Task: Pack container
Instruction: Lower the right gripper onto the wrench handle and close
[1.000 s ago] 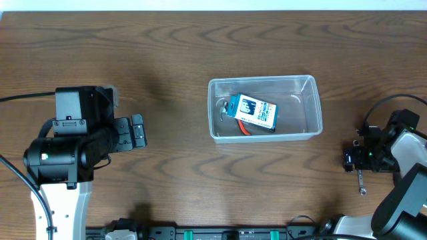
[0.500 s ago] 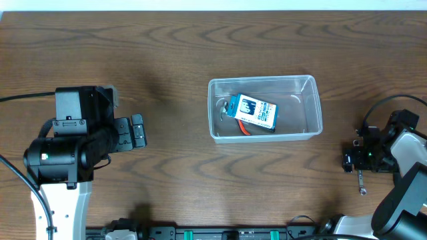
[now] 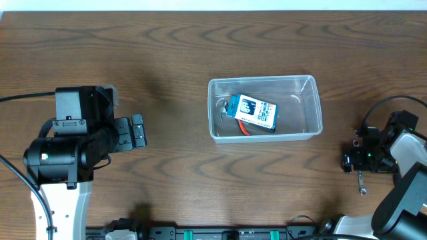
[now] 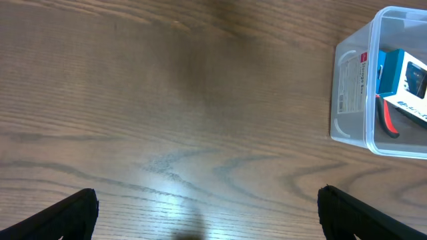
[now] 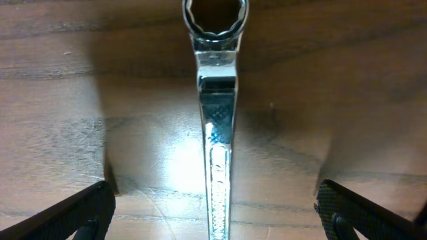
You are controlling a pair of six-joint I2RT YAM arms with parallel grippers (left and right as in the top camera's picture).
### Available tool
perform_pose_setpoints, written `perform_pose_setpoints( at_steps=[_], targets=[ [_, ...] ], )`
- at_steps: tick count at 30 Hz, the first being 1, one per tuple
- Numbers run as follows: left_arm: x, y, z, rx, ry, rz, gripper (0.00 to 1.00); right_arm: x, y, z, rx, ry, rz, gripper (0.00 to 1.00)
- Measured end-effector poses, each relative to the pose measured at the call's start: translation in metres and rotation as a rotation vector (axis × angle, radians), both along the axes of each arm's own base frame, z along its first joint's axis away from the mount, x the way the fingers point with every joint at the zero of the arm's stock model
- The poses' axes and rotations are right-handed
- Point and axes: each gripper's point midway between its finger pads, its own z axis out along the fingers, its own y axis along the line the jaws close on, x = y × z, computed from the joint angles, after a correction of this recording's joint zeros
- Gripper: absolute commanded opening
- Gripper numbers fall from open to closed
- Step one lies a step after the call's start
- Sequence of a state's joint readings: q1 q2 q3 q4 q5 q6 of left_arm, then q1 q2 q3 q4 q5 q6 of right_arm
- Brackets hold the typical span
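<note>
The clear plastic container (image 3: 315, 105) stands at the table's middle and holds a blue box (image 3: 254, 111) and red-handled pliers (image 3: 243, 130). In the left wrist view the container (image 4: 351, 87) shows at the upper right, with the blue box (image 4: 408, 77) and pliers (image 4: 385, 117) inside. My left gripper (image 3: 137, 131) hangs open over bare wood far to the container's left. A shiny metal wrench (image 5: 217, 113) lies flat on the table between the wide-open fingers of my right gripper (image 5: 215, 212), untouched by either finger. From overhead the right gripper (image 3: 351, 160) sits low at the right edge, the wrench's end (image 3: 361, 187) poking out below it.
Dark wood tabletop (image 3: 200, 40) all around. The left arm's body (image 3: 67, 150) stands at the near left, the right arm (image 3: 407, 173) at the near right. Cables and mounts line the front edge.
</note>
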State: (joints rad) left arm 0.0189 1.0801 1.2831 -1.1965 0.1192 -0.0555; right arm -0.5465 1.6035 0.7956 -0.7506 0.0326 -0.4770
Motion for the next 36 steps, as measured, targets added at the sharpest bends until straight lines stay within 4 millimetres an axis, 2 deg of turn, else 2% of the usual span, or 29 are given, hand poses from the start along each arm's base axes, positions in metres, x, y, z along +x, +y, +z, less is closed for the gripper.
perform_pose_setpoints(
  at_steps=[36],
  targets=[
    [0.0000,0.0000,0.0000,0.000,0.000,0.000,0.98,0.0002,0.0003,-0.0027,0.016,-0.018,-0.012,0.97]
  ],
)
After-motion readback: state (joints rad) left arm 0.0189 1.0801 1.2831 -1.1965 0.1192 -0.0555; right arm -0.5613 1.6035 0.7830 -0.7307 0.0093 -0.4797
